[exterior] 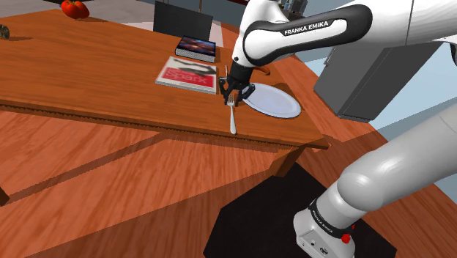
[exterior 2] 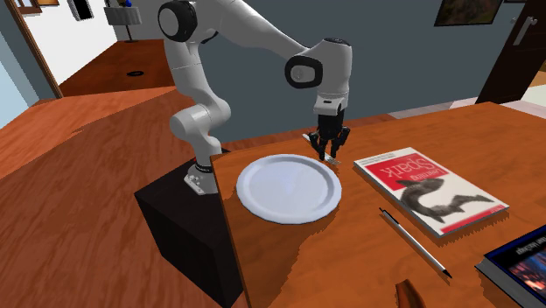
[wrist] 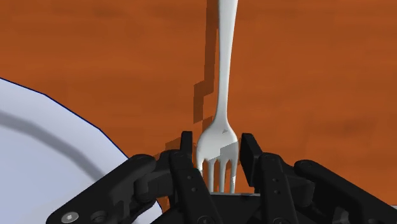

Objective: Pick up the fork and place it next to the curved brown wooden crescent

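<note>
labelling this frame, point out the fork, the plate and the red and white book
fork [wrist: 224, 76]: wrist view, on its handle
plate [exterior 2: 289, 188]: second exterior view, its bare middle
red and white book [exterior 2: 429, 194]: second exterior view, on its cover

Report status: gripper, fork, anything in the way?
Gripper shut on fork at its tines. Fork beside white plate. Pen lies toward crescent.
</note>
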Motion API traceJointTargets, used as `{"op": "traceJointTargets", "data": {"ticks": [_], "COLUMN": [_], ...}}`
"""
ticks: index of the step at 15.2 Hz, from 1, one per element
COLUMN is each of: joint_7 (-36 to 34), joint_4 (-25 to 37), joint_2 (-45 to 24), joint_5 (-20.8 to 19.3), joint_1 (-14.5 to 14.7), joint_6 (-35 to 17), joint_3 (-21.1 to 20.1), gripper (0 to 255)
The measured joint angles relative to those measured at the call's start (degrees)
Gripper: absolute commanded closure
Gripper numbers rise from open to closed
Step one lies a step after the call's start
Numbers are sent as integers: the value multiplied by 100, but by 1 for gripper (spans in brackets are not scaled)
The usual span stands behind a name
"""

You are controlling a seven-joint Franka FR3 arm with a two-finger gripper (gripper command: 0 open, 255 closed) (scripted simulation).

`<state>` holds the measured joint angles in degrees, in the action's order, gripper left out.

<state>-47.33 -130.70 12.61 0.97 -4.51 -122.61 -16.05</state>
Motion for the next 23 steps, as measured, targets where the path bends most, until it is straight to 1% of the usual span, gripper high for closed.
{"op": "traceJointTargets", "data": {"ticks": [3,9,22,23], "joint_7": [25,63,103,175], "joint_4": [15,318,1168,1260], "joint_2": [29,163,309,282], "joint_5": [32,71,91,76], "joint_1": [20,30,22,-11], "joint_6": [72,515,1508,1573], "joint_3": [1,23,69,118], "gripper": [255,255,255,255]}}
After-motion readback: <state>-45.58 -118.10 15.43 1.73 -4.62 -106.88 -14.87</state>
